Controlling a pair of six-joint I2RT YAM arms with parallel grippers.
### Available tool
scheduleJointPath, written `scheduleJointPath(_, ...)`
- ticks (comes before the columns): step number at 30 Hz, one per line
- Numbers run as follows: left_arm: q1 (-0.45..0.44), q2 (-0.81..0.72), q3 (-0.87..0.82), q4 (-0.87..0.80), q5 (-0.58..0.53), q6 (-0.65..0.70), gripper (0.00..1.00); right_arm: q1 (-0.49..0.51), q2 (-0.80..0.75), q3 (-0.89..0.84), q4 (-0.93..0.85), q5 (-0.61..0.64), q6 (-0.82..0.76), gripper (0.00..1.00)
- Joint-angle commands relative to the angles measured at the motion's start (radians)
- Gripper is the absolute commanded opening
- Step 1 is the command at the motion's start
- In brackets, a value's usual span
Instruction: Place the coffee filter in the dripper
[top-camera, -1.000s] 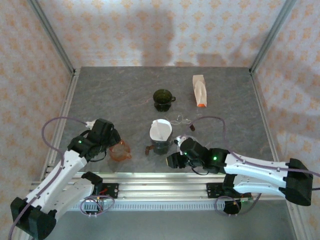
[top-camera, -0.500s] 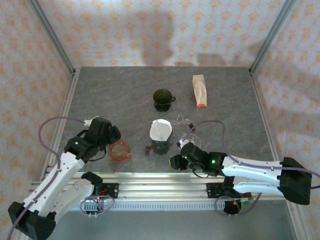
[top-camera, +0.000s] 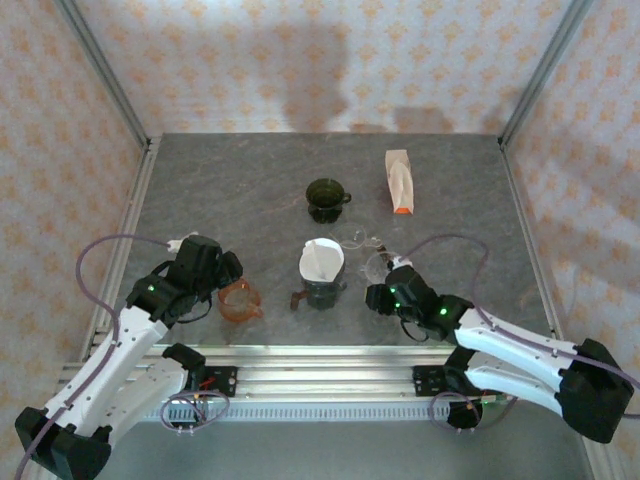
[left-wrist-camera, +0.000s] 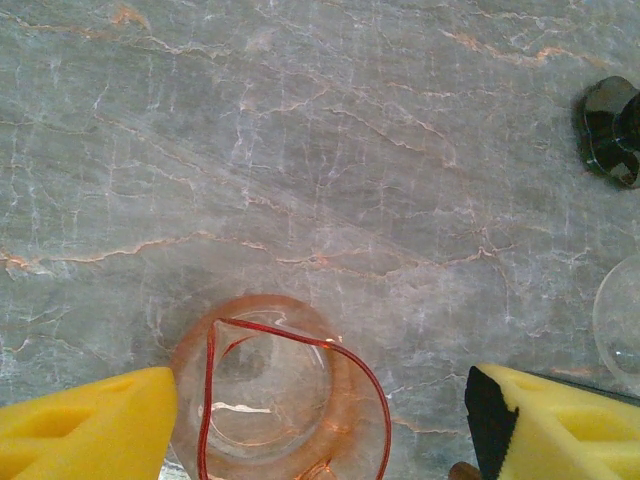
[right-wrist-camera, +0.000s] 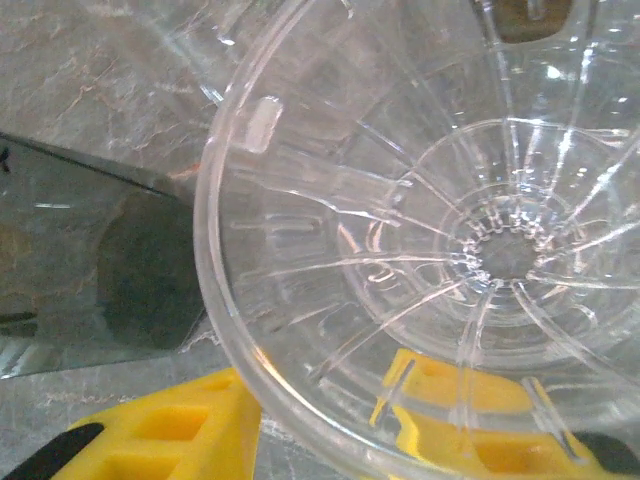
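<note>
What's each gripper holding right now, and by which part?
Left gripper: nothing; jaws open above the pink glass pitcher. Right gripper: fingers at the near rim of the clear dripper; whether they have clamped it cannot be told.

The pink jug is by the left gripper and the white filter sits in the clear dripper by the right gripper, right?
No: the right wrist view shows the clear dripper empty. The white filter sits in the dark cup beside it. The pink jug is by the left gripper.
</note>
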Motion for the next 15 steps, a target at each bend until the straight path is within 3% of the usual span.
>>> scheduleJointPath(1,-0.01,-0.011,-0.01,0.0,-0.008,-0.012,0.78,-0.006,-0.013,-0.015,0.039,-0.093,-0.027,0.39)
scheduleJointPath(8,-0.007,-0.007,-0.015,0.019,0.004,-0.008,0.8,0.125,-0.103,-0.075,0.061,-0.063,-0.008,0.47)
scheduleJointPath(15,-0.007,0.018,-0.017,0.049,0.028,-0.015,0.8,0.222,-0.046,-0.089,0.133,-0.034,0.008,0.47)
